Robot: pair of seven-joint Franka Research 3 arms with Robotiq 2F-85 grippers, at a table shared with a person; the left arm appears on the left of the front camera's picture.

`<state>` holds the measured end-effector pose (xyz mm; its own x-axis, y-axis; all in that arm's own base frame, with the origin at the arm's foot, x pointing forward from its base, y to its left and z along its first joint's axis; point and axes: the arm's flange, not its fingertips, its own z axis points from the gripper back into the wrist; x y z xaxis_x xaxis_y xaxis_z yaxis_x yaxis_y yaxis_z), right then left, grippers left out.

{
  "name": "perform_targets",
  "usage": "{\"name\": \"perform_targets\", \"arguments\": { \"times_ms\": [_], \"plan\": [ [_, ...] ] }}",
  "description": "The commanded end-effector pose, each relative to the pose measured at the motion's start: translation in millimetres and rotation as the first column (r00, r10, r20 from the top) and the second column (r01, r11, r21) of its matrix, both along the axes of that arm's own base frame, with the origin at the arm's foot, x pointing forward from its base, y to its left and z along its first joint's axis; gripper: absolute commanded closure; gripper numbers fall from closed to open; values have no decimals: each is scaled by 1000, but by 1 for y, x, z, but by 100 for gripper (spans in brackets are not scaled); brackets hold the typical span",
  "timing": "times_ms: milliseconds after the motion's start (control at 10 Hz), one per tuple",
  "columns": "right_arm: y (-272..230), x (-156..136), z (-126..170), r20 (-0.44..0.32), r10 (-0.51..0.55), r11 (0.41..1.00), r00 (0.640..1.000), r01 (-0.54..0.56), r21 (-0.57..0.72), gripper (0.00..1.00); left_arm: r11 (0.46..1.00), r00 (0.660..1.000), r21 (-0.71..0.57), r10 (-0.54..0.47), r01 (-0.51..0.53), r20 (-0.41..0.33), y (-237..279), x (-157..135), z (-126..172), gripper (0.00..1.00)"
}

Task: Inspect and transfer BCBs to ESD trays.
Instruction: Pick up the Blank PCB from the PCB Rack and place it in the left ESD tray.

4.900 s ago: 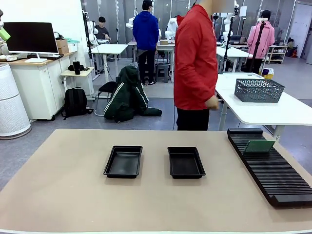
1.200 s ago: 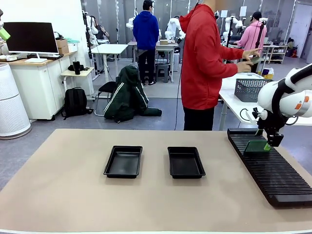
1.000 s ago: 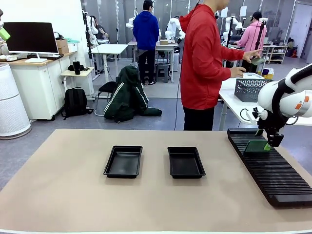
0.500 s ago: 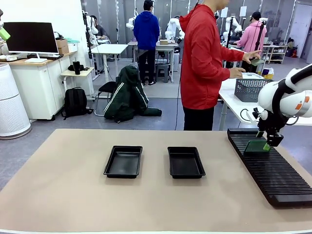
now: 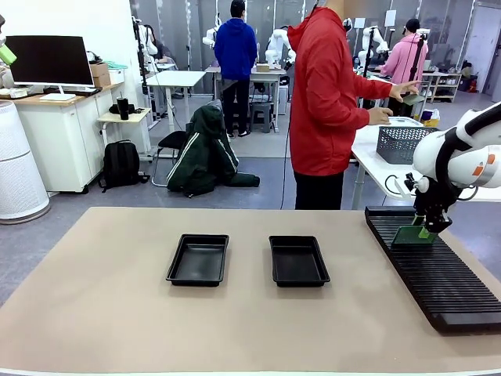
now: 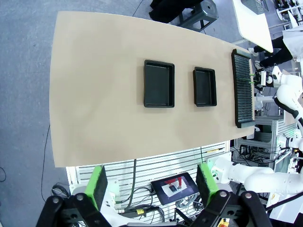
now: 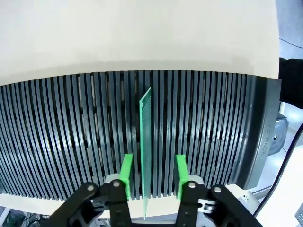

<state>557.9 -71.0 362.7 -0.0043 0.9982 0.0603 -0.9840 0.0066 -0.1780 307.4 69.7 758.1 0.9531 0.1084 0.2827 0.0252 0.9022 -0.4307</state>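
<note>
A green BCB [image 5: 415, 234] stands upright in a slot of the long black ribbed rack [image 5: 438, 282] at the table's right. My right gripper [image 5: 427, 229] is at its right edge. In the right wrist view the BCB [image 7: 146, 142] is edge-on between the green pads [image 7: 126, 172], with a narrow gap on each side, so my right gripper [image 7: 152, 175] is open around it. Two black ESD trays [image 5: 198, 259] [image 5: 299, 261] lie side by side mid-table with nothing in them. My left gripper [image 6: 151, 189] hangs open high up, beyond the table's near edge.
A person in a red hoodie [image 5: 325, 94] stands at the far side, turned to a white side table with a grey mesh basket [image 5: 403, 143], holding a small board [image 5: 411, 98]. Bare tabletop lies left of and in front of the trays.
My right gripper's jaws have narrowed around the upright board and sit much lower than before. The person's raised hands shifted a little. The trays and the left arm stayed put.
</note>
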Motion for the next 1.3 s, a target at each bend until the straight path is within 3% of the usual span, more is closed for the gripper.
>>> {"name": "perform_targets", "arguments": {
  "times_ms": [0,100,200,300,400,500,600,1200],
  "plan": [
    [-1,7,0,-22,9,1000,1000,-10,-27,76,1000,1000,-2,3,-3,-2,0,-1,-1,0],
    [0,8,1,-23,8,999,1000,-9,-31,71,1000,1000,-2,3,-3,-2,0,-1,-1,0],
    [0,9,2,-24,12,999,1000,-13,-30,89,1000,1000,-2,3,-3,-2,0,-1,-1,0],
    [0,10,2,-25,10,999,1000,-11,-30,83,1000,1000,-2,3,-3,-2,0,-1,-1,0],
    [0,10,2,-28,11,999,1000,-12,-32,100,1000,1000,-2,3,-3,-2,0,-1,-1,0],
    [0,11,3,-31,14,999,999,-15,-30,96,1000,1000,-2,3,-3,-2,0,-1,-1,0],
    [0,11,2,-37,13,999,999,-14,-34,100,1000,1000,-2,3,-3,-2,0,-1,-1,0],
    [-1,4,3,-38,21,1000,999,-22,-17,100,1000,1000,-2,3,-3,-2,0,-1,-1,0]
  ]
}}
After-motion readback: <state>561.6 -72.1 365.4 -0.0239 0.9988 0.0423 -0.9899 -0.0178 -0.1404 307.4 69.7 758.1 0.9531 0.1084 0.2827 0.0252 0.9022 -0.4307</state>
